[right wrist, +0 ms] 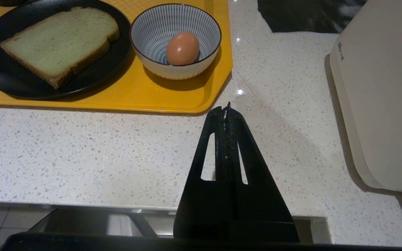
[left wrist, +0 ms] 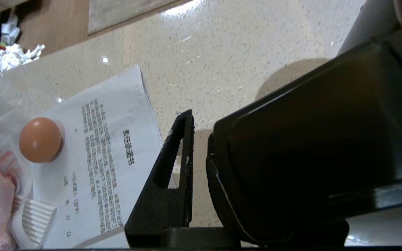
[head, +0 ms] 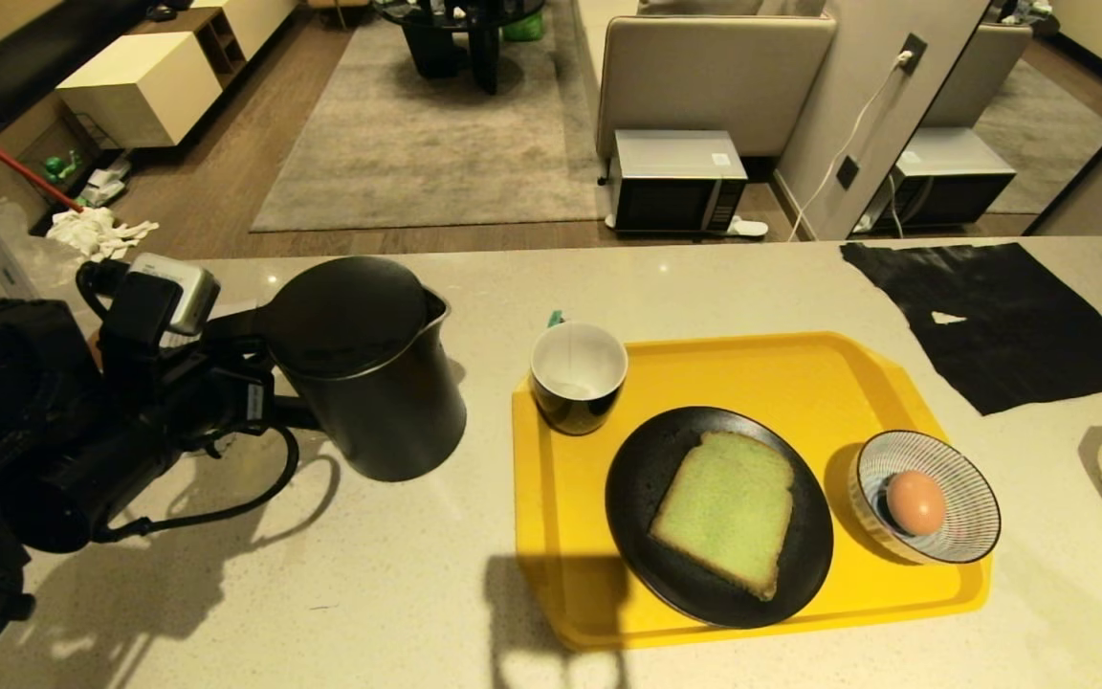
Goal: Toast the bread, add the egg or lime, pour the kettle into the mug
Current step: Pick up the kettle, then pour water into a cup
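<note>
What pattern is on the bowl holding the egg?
Fine blue-and-white radial stripes on the bowl, clearest in the right wrist view.

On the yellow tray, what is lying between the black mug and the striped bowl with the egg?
In the head view, a black plate with the bread lies between the mug and the striped bowl holding the egg.

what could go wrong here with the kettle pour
The left tool sits at the handle of the kettle, but the hold looks unsettled; a loose grip could let it swing when lifted. The mug is small and sits at the edge of the yellow tray, so water may miss. A splash could wet the bread.
</note>
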`<state>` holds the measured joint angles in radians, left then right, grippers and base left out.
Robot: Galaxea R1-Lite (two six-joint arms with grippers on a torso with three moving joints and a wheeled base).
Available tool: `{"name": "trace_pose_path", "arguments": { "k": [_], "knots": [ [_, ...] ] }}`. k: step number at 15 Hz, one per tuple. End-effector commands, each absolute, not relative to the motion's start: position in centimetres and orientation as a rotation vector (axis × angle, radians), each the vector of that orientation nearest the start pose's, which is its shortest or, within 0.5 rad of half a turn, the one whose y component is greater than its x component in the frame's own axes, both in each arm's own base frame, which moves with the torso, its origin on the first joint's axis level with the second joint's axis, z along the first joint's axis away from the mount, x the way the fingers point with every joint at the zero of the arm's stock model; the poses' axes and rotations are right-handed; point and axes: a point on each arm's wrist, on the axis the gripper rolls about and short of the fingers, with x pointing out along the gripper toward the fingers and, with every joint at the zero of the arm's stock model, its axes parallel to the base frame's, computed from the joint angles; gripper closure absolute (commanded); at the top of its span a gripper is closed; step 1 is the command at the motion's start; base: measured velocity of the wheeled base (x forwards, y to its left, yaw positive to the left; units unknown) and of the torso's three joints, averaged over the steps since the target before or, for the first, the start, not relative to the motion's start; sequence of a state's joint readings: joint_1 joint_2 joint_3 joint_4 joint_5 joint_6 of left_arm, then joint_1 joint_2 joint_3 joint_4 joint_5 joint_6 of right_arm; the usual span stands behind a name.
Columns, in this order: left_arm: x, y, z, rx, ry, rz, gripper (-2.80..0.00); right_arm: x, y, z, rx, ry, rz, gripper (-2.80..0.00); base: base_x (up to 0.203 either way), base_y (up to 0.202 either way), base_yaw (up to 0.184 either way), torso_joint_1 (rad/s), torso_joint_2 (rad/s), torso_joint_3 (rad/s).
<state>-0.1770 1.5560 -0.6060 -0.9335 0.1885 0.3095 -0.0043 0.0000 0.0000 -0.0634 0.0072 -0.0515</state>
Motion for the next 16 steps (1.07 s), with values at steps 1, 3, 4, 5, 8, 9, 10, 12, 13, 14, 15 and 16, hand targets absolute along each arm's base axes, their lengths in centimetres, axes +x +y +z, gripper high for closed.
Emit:
{"name": "trace_pose_path", "arguments": {
  "k": [1,3,4,5,8,9,10,12,13,14,15,16],
  "knots": [
    [25.2,-4.5,21.0,0.306,-0.034,0.009,0.0,-2.1,0.0,7.5,-0.052,-0.036,0.002,0.0,0.0,0.0,0.0,0.0,0.0,0.0],
    [24.7,-4.8,22.3,0.291,-0.105,0.007,0.0,-2.1,0.0,7.4,-0.052,-0.035,0.002,0.0,0.0,0.0,0.0,0.0,0.0,0.0],
    [24.4,-5.2,23.0,0.283,-0.142,0.008,0.0,-2.1,0.0,7.5,-0.052,-0.037,0.004,0.0,0.0,0.0,0.0,0.0,0.0,0.0],
    [24.1,-5.4,23.7,0.282,-0.173,0.013,0.0,-2.1,0.0,7.4,-0.052,-0.035,0.003,0.0,0.0,0.0,0.0,0.0,0.0,0.0],
    [23.4,-5.8,26.1,0.314,-0.264,0.025,0.0,-2.1,0.0,7.4,-0.052,-0.035,0.002,0.0,0.0,0.0,0.0,0.0,0.0,0.0],
    [23.5,-5.9,27.2,0.306,-0.301,0.03,0.0,-2.1,0.0,7.4,-0.052,-0.035,0.002,0.0,0.0,0.0,0.0,0.0,0.0,0.0],
    [23.6,-5.9,28.3,0.303,-0.335,0.038,0.0,-2.1,0.0,7.5,-0.052,-0.037,0.004,0.0,0.0,0.0,0.0,0.0,0.0,0.0],
    [24.5,-6.2,29.1,0.337,-0.353,0.048,0.0,-2.1,0.0,7.4,-0.052,-0.035,0.002,0.0,0.0,0.0,0.0,0.0,0.0,0.0],
    [25.0,-6.4,29.2,0.348,-0.351,0.047,0.0,-2.1,0.0,7.5,-0.052,-0.036,0.002,0.0,0.0,0.0,0.0,0.0,0.0,0.0],
    [25.4,-6.5,29.3,0.362,-0.339,0.043,0.0,-2.1,0.0,7.4,-0.052,-0.035,0.002,0.0,0.0,0.0,0.0,0.0,0.0,0.0],
    [25.7,-6.5,29.6,0.381,-0.328,0.041,0.0,-2.1,0.0,7.5,-0.052,-0.037,0.002,0.0,0.0,0.0,0.0,0.0,0.0,0.0],
    [26.0,-6.5,30.0,0.403,-0.309,0.035,0.0,-2.1,0.0,7.4,-0.051,-0.035,0.004,0.0,0.0,0.0,0.0,0.0,0.0,0.0]
  ]
}}
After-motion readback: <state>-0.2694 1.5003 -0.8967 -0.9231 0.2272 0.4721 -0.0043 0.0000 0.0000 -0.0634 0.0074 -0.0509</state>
